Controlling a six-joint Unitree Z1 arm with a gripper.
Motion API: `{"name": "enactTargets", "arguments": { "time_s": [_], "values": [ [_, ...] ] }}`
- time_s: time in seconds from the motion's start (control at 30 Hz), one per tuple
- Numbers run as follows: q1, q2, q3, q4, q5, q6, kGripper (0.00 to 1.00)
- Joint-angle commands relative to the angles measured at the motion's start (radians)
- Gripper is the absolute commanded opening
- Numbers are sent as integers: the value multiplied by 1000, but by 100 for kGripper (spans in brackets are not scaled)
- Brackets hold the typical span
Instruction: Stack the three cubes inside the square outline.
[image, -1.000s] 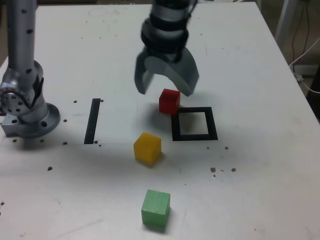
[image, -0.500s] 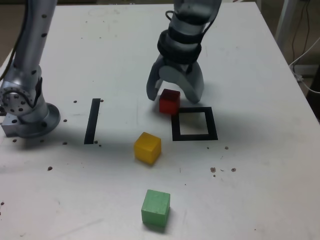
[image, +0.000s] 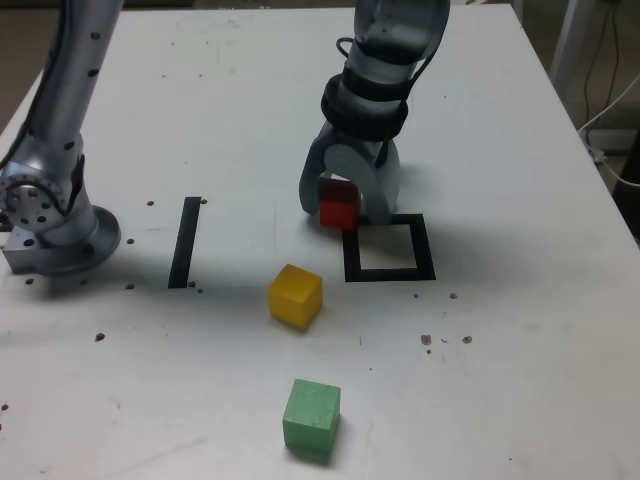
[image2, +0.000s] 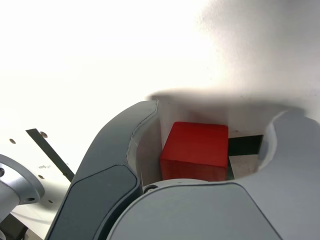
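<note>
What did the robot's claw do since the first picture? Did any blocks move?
The claw came down from above the table and its two sides closed in around the red block. The wrist view shows a gap on one side, so a firm hold can't be told yet. The red block, yellow block, green block and the black square stayed where they were.

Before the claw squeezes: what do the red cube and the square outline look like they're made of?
Red cube: matte, solid-coloured, with crisp edges and no shine; probably painted wood or dense foam, and the look can't settle which. Square outline: flat black strips lying flush on the white table, slightly uneven at the corners, so most likely tape.
</note>
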Motion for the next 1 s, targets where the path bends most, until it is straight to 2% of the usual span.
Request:
{"name": "enactTargets", "arguments": {
  "time_s": [0.0,0.57,0.77,0.97],
  "values": [
    [1,2,5,-1,-7,2,25],
    [0,-14,3,12,-32,0,25],
    [-9,-28,-73,74,-58,-41,25],
    [-42,-20,-184,134,-87,-143,25]
  ]
}}
